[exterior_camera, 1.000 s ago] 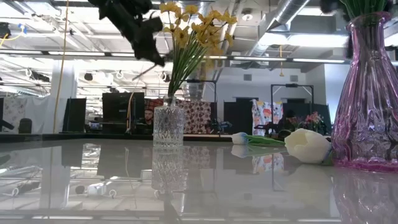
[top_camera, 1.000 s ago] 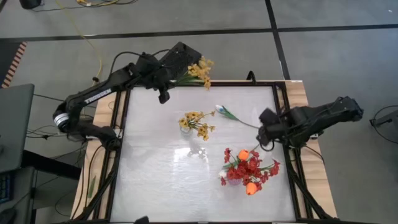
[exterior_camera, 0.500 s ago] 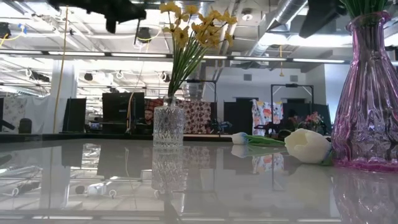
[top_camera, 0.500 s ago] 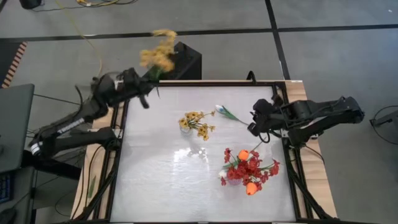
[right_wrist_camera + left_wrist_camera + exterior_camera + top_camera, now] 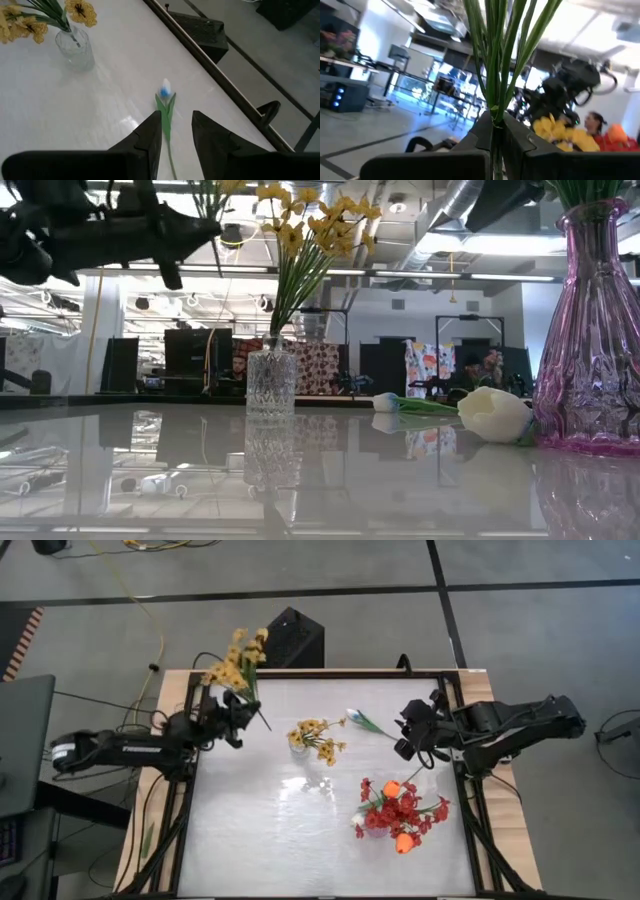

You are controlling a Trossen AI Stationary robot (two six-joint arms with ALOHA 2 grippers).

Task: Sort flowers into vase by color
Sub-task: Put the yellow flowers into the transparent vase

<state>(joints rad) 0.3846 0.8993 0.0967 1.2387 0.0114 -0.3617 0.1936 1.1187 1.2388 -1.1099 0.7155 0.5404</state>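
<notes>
My left gripper [image 5: 240,716] is over the table's left edge, shut on a yellow blossom spray [image 5: 236,662] that slants up and toward the far edge. A clear glass vase [image 5: 298,739] of yellow sprays [image 5: 312,225] stands mid-table. My right gripper [image 5: 404,739] is open, in the air over the green stem of a white tulip [image 5: 165,92]. That tulip lies flat on the table with its bud [image 5: 352,716] pointing left. In the right wrist view the fingers frame the stem without touching it. A purple vase [image 5: 592,340] holds red sprays and orange tulips [image 5: 398,814]. My left gripper pinches several green stems [image 5: 494,111] of the yellow spray between its two fingers [image 5: 482,131], near their lower end. The fingers lie across the stems. The spray is lifted clear, and its stems fan out beyond the fingers; a short stub [image 5: 264,726] sticks out the other side.
A second white tulip bud [image 5: 494,414] lies on the table beside the purple vase. A black frame [image 5: 453,730] borders the white tabletop. A black box [image 5: 296,636] sits on the floor past the far edge. The tabletop's near-left part [image 5: 250,830] is bare.
My left gripper drew back from the far edge toward the table's left and near side. It stayed shut on the yellow spray, whose blossoms swung from pointing right to pointing toward the far edge. My right gripper moved left and slightly farther, over the white tulip's stem.
</notes>
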